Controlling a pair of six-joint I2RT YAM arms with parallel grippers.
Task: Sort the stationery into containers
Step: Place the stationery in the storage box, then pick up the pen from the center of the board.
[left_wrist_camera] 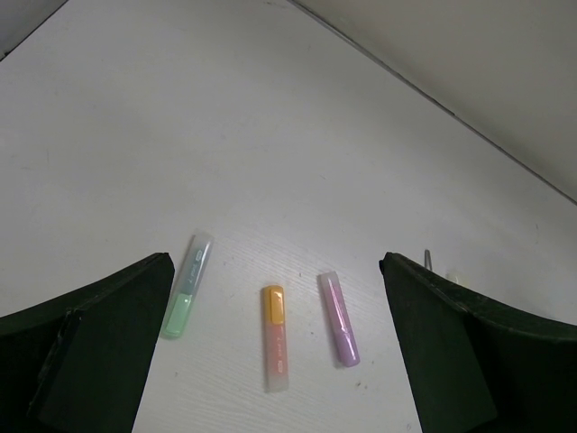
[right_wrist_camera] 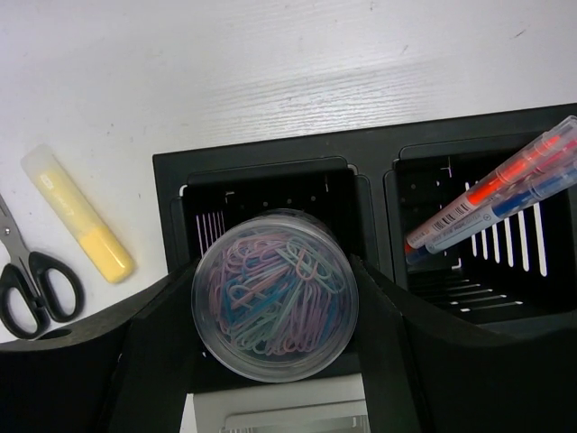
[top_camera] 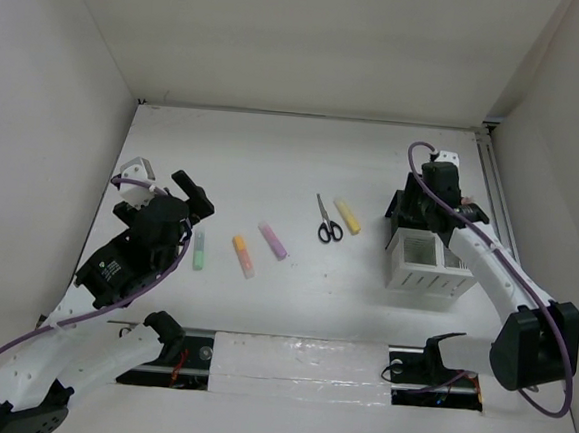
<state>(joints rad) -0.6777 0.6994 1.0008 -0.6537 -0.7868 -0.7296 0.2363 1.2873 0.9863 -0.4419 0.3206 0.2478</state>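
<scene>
My right gripper (right_wrist_camera: 275, 311) is shut on the small round clear tub (right_wrist_camera: 275, 295) of coloured paper clips and holds it over the left black compartment (right_wrist_camera: 261, 167) of the organizer (top_camera: 421, 262). Red and blue pens (right_wrist_camera: 491, 194) lean in the right black compartment. The white slatted part (right_wrist_camera: 279, 406) lies below the tub. The yellow marker (right_wrist_camera: 79, 225) and black-handled scissors (right_wrist_camera: 32, 280) lie to the left. My left gripper (left_wrist_camera: 279, 361) is open and empty above the green (left_wrist_camera: 185, 289), orange (left_wrist_camera: 274, 336) and purple (left_wrist_camera: 338, 317) markers.
White walls close in the table at the left, back and right. In the top view the markers (top_camera: 243, 256) and scissors (top_camera: 327, 220) lie in a row across the middle. A metal rail (top_camera: 493, 182) runs beside the organizer at the right.
</scene>
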